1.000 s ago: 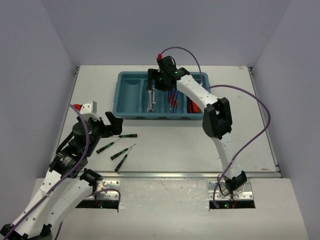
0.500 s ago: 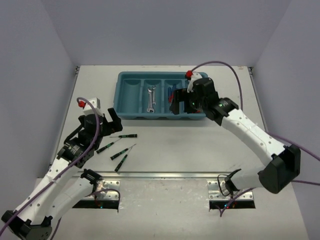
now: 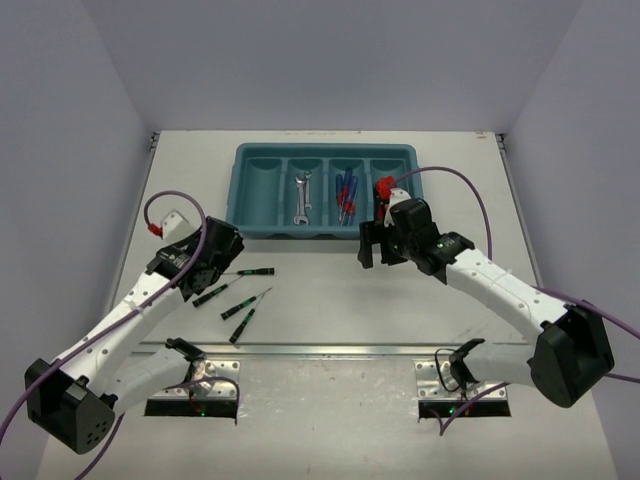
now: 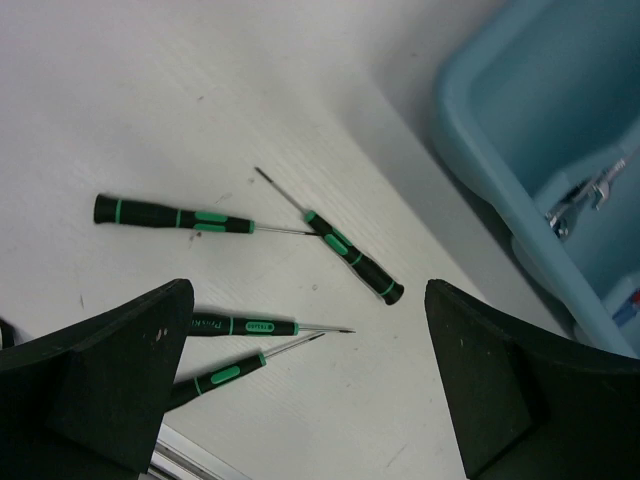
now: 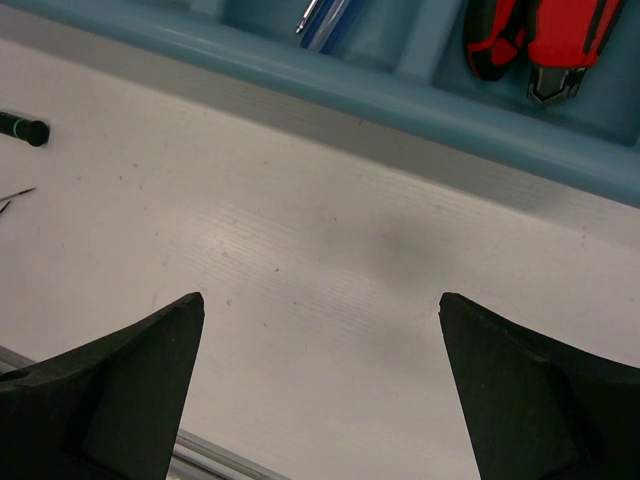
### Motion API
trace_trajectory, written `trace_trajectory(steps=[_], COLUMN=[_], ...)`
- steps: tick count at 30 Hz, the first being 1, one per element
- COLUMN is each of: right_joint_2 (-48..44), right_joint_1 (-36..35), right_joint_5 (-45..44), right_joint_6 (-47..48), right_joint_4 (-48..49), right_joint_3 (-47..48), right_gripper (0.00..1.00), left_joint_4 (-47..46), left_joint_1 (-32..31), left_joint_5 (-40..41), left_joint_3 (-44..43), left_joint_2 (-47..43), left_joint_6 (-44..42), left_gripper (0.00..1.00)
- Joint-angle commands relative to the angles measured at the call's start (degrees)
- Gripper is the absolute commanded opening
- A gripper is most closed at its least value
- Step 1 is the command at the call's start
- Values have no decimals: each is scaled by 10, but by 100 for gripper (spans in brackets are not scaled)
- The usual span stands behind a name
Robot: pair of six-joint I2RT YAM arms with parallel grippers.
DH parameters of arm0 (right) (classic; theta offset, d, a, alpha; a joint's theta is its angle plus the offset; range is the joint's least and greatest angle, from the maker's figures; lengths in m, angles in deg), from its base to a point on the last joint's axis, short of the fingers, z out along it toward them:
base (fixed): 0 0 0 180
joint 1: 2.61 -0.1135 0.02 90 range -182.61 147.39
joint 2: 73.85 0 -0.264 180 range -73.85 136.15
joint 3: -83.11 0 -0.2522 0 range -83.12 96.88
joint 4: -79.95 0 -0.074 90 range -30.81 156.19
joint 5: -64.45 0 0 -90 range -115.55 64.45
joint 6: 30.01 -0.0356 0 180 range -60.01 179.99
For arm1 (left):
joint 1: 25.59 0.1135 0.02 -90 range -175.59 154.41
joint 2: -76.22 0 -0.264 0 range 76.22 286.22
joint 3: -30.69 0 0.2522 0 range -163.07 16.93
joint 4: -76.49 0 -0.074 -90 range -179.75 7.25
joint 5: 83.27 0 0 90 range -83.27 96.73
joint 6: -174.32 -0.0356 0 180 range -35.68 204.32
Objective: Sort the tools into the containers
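The teal tray (image 3: 322, 150) stands at the back centre. Its second compartment holds a silver wrench (image 3: 303, 197) and its third holds blue-handled screwdrivers (image 3: 345, 195). The red-and-black utility knives lie in the fourth, seen in the right wrist view. Several black-and-green precision screwdrivers (image 3: 240, 300) lie on the table in front of the tray's left end. They also show in the left wrist view (image 4: 350, 255). My left gripper (image 3: 218, 262) is open and empty just above and left of them. My right gripper (image 3: 372, 246) is open and empty over bare table in front of the tray.
The tray's leftmost compartment (image 3: 262, 185) holds nothing. A metal rail (image 3: 340, 350) runs along the table's near edge. White walls close in the back and both sides.
My right arm has pulled back from over the tray's wrench compartment to the table in front of the tray, empty. My left gripper has come down closer to the precision screwdrivers.
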Motion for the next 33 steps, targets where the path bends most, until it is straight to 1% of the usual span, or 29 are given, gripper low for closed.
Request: trace_trajectory(steps=[1,3,5,7,10,12,15,16,18,20,24,28,29,30,32,33], right_joint_2=[-25,-25,-22,-19,-17,-17,-19,-19,-19,-17,-20,-22,-22,-22,-23,-23], right_joint_1=[1,1,0,0,1,1,3,3,3,5,5,6,6,7,7,7], right_joint_5=[-32,-34,-38,-40,-46,-50,-54,-55,-58,-62,-71,-72,-73,-75,-76,-76], right_joint_6=[20,23,27,29,31,33,36,36,37,38,39,41,41,42,43,44], right_joint_4=[37,38,39,39,39,39,39,39,39,39,39,39,39,39,39,39], right_joint_3=[2,1,0,-1,-1,-2,-4,-5,-6,-6,-7,-9,-9,-10,-11,-11], right_gripper=[99,99,99,99,99,99,99,99,99,99,99,99,99,99,99,99], left_joint_4=[114,105,71,68,61,55,33,14,7,38,77,55,47,33,14,4], left_joint_1=[5,26,60,76,101,120,148,150,155,163,165,168,169,172,179,183], left_joint_5=[64,57,29,25,11,5,-13,-18,-36,-57,-64,-76,-76,-77,-82,-87], left_joint_3=[14,26,51,62,69,72,70,69,61,41,0,17,23,30,48,52], left_joint_2=[-5,-7,-6,6,29,46,72,86,107,153,216,217,214,212,213,214], left_joint_6=[284,296,305,332,346,353,337,320,309,310,307,313,316,319,317,313], left_gripper=[97,97,96,97,95,93,89,88,87,87,86,83,81,76,72,69])
